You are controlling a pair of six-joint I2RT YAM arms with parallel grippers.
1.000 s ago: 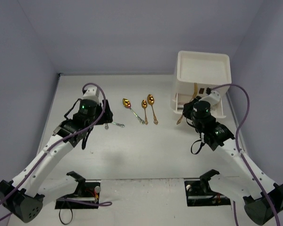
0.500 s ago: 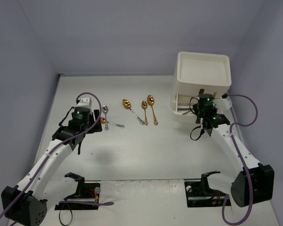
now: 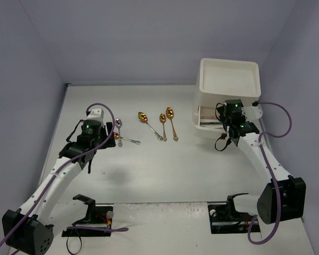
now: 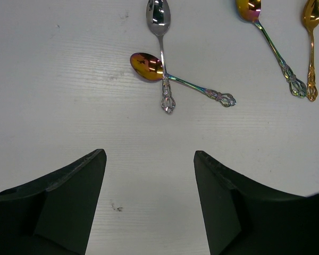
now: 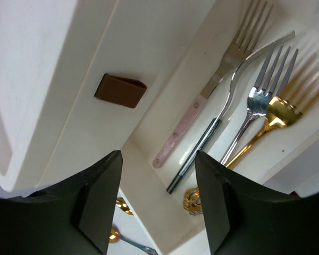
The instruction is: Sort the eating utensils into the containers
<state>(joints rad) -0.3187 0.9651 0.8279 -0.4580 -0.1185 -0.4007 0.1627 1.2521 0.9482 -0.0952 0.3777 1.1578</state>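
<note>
- Since a second ago the right gripper [image 5: 158,158] is sitting lower and farther back: then it was hanging in front of the cabinet [image 3: 228,79] with a gold utensil at its closed jaws. Now it is hovering over the open drawer [image 5: 170,101].
- Its fingers are now standing apart with nothing between them; I am looking straight past them into the drawer.
- In that drawer I am seeing a pink-handled fork [image 5: 183,127] and a dark-handled utensil [image 5: 202,146] directly under the gap. A silver fork [image 5: 260,98] and a gold fork [image 5: 280,112] are lying just beside each other, off toward the right finger's side.
- The left arm is pulled back toward its own side compared with a second ago. It is now uncovering two spoons that it was mostly hiding then.
- The left gripper [image 4: 149,159] is hanging over the table [image 3: 165,170] with its fingers spread wide, gripping nothing.
- Ahead of its fingertips, apart from them, a silver spoon [image 4: 158,16] and a gold-bowled spoon [image 4: 146,65] are lying crossed and touching.
- A row of three spoons [image 3: 162,119] is lying farther to the right, between the two arms.
</note>
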